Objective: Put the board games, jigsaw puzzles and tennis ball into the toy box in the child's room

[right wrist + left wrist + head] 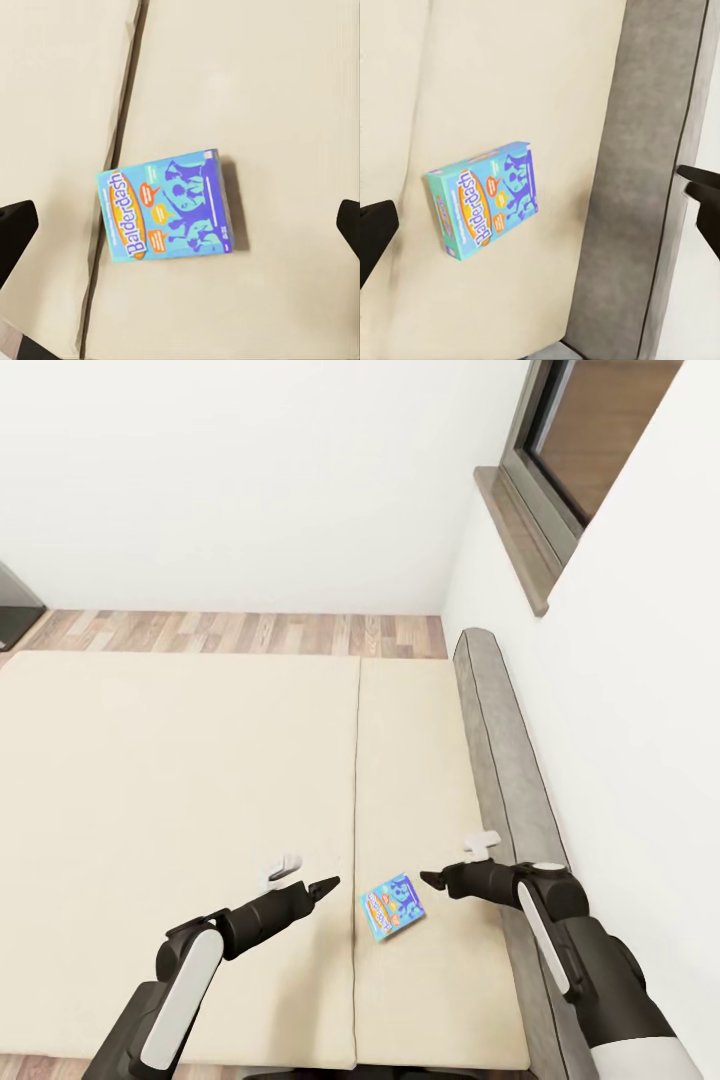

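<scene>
While blue board game (392, 906) lies ungrasped on bed (180, 780), left gripper (328, 884) at nine o'clock, right gripper (432, 879) at two, both spread wide; boxing undone.

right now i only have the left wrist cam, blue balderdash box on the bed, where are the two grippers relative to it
Observer: In the head view the blue board game lies between them: left gripper on one side, right gripper on the headboard side, neither touching it.
Operator: is the right one open
Observer: Yes. The right wrist view has its fingers at opposite edges of the picture, wide apart, with the box between.
Operator: anything on the mattress close to the box
Observer: The mattress seam runs right beside the box's title edge; the box sits on the headboard side of it.
</scene>
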Controlling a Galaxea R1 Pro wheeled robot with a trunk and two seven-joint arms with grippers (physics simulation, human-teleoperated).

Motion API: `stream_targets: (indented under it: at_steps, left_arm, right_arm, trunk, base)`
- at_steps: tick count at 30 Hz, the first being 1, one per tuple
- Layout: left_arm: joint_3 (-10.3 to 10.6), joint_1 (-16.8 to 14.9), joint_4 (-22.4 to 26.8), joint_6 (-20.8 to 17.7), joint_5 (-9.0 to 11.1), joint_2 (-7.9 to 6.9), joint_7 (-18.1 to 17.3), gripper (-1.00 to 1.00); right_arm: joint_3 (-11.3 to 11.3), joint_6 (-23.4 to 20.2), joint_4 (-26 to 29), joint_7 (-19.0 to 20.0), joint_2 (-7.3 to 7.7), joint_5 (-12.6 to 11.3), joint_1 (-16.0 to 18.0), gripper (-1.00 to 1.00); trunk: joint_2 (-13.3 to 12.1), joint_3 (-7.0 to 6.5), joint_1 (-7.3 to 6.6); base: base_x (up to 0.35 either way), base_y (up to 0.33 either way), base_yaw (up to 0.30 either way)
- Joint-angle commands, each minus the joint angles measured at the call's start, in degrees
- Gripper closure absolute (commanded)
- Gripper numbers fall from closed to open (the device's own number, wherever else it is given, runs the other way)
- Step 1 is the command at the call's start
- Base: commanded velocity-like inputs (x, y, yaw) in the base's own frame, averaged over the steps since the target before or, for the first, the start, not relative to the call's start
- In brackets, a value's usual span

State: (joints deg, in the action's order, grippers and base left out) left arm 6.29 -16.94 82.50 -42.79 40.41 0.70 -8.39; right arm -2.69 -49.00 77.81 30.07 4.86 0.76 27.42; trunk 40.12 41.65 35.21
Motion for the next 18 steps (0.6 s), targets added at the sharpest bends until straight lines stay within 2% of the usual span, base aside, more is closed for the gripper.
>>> stream_targets:
  at_steps: [1,18]
  left_arm:
    - [-0.1,0.0,0.0,-0.3,-0.1,0.04,-0.2,-1.0]
    - [-0.1,-0.1,-0.7,-0.2,-0.2,0.12,0.0,-1.0]
  right_arm:
    - [0.0,0.1,0.0,0.2,0.18,0.0,0.0,-1.0]
    - [0.3,2.6,0.9,0.1,0.19,-0.1,-0.8,-1.0]
  trunk:
    - [0.0,0.05,0.01]
    - [0.0,0.07,0.01]
  base:
    - [0.0,0.0,0.0]
    - [0.0,0.0,0.0]
